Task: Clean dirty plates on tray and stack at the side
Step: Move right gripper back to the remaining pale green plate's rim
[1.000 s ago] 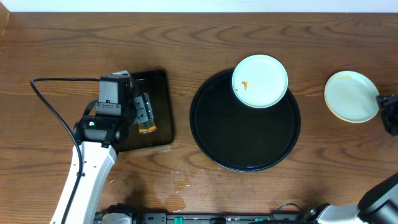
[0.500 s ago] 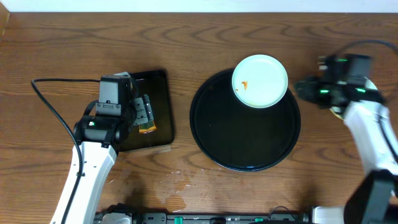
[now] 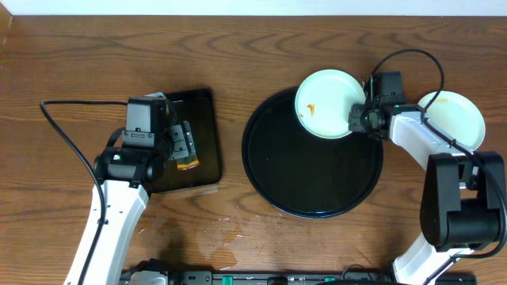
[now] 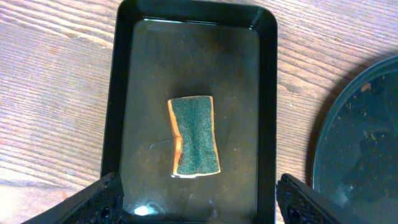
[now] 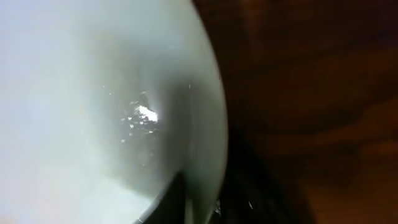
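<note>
Plate [image 3: 333, 99] w/ orange smear [image 3: 311, 108] on tray [image 3: 301, 178]

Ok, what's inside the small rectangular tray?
One sponge, green face up with an orange edge, lies in the rectangular tray; the floor looks wet. Anything beneath the sponge is covered.

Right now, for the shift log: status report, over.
Left pincer open above sponge. Right pincer at rim of smeared plate on round tray, grip unclear. Nothing blocking.

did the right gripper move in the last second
Yes. The right gripper swung left from the table's right edge to the smeared plate's right rim.
</note>
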Controlling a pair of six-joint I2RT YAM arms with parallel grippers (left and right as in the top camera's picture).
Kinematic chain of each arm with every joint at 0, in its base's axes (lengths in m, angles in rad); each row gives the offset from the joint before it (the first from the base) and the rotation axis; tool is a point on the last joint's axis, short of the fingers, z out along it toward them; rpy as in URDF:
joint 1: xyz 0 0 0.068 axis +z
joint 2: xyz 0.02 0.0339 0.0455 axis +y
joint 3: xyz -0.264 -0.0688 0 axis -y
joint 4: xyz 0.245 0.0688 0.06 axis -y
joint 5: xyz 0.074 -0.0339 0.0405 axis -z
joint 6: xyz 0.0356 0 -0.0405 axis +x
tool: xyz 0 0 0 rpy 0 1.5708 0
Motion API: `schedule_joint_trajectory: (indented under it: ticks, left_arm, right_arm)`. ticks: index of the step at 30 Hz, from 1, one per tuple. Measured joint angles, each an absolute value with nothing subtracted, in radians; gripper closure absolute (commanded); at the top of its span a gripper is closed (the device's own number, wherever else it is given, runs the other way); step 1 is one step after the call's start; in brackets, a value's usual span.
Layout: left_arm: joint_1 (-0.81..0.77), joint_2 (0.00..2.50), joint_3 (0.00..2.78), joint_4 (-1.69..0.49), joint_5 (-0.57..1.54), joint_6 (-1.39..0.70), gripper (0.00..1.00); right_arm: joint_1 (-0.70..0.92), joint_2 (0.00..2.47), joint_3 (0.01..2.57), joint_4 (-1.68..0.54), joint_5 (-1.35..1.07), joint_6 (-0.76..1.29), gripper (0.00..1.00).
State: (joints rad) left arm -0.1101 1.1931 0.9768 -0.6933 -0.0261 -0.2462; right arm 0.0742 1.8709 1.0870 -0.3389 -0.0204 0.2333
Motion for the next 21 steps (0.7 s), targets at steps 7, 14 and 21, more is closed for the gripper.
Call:
schedule_joint_trajectory:
  ticks: [7, 14, 21]
  left_arm:
    - [-0.11, 1.193, 0.977, -0.693, -0.026, -0.246, 0.2]
    - [-0.11, 1.193, 0.977, -0.702, -0.026, -0.25, 0.2]
    - [-0.11, 1.193, 0.977, -0.704, 0.002, -0.258, 0.2]
  right_arm:
    - [0.074, 1.827, 1.093, -0.462, -0.018, 0.245, 0.99]
    - [0.075, 1.639, 1.092, -0.733, -0.049, 0.305, 0.99]
    - [0.137, 1.613, 1.09, -0.849, -0.115, 0.424, 0.66]
